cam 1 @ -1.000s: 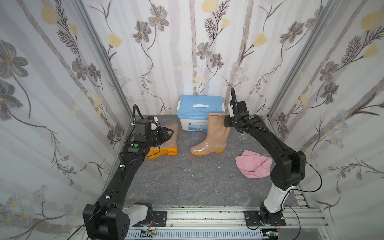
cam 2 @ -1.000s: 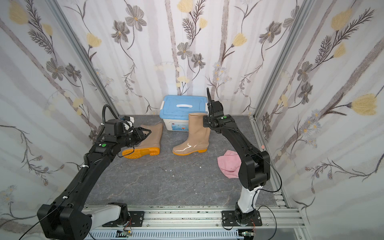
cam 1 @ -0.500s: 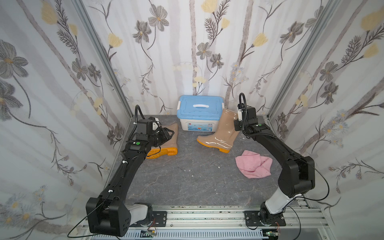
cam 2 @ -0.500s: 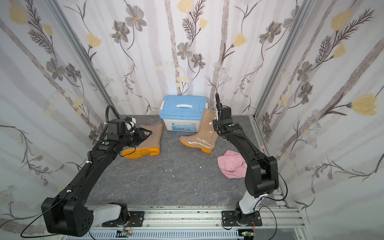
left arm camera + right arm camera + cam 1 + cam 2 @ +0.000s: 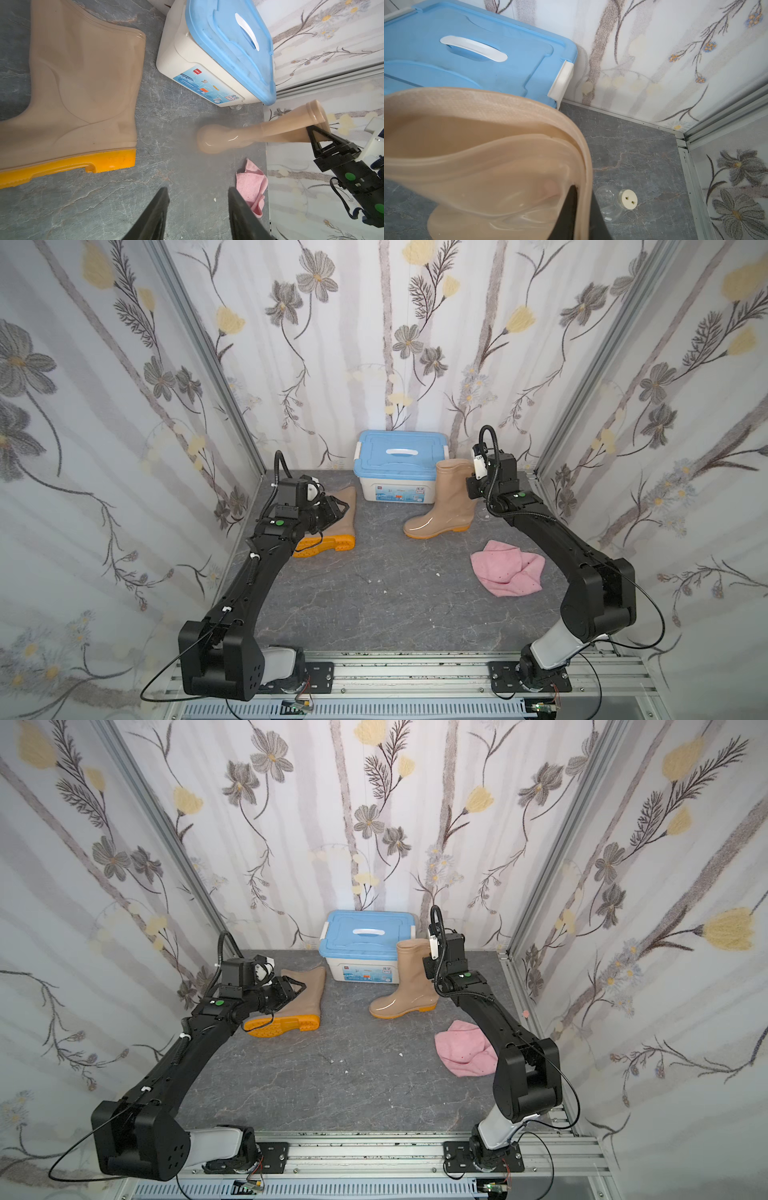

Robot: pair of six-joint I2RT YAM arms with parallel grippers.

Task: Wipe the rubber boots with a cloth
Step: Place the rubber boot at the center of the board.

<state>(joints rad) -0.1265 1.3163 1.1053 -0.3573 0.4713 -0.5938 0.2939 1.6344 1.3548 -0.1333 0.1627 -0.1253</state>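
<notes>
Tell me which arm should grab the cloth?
Probably right: the cloth lies beside that arm, far from the open left gripper by the lying boot. The right gripper straddles the rim of the standing boot.

The rubber boots (image 5: 446, 506) are glossy tan-beige with orange-yellow soles (image 5: 328, 545). The cloth (image 5: 507, 568) is pink. The storage box (image 5: 368, 488) is white, its lid (image 5: 401, 464) blue. Grey marble-veined worktop (image 5: 374, 601); white walls (image 5: 365, 344) with grey and yellow flowers.
</notes>
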